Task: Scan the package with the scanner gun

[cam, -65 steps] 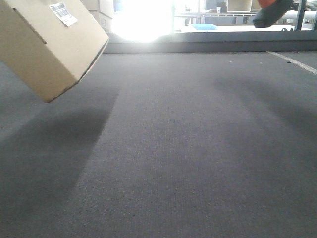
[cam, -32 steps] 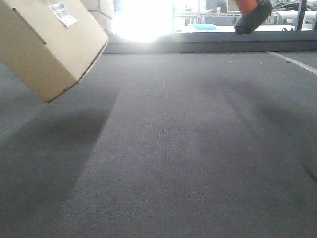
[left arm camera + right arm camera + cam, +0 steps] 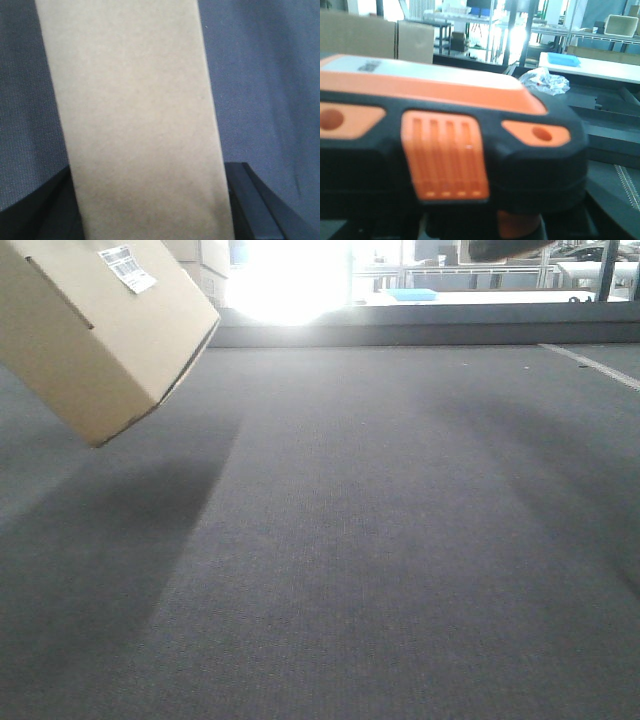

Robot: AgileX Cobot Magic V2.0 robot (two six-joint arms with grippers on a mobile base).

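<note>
Brown cardboard box [image 3: 110,340] sits upper left in the front view, tilted and lifted off the grey surface [image 3: 380,540]. One corner points down, with a shadow below. A white barcode label [image 3: 128,267] is on the upper face, with a thin dark slot [image 3: 60,292] left of it.

In the left wrist view a plain box face fills the middle. Dark fingers [image 3: 255,205] show on both sides low down, and the left tool [image 3: 150,220] is clamped on the box.

The scanner [image 3: 450,145] fills the right wrist view: black body, orange top, ribbed orange trigger panel [image 3: 445,155]. Blurred dark parts flank the orange handle at the bottom edge. This is probably the right tool [image 3: 520,227] gripping it.

Since half a second ago the box has the same pose. The scanner foot has risen, and only a dark sliver [image 3: 505,250] is left at the top edge of the front view. The orange handle is out of that view.

Label print is too small to read. A pale plate [image 3: 367,65] on the scanner top carries a dark mark, too blurred to read.
</note>
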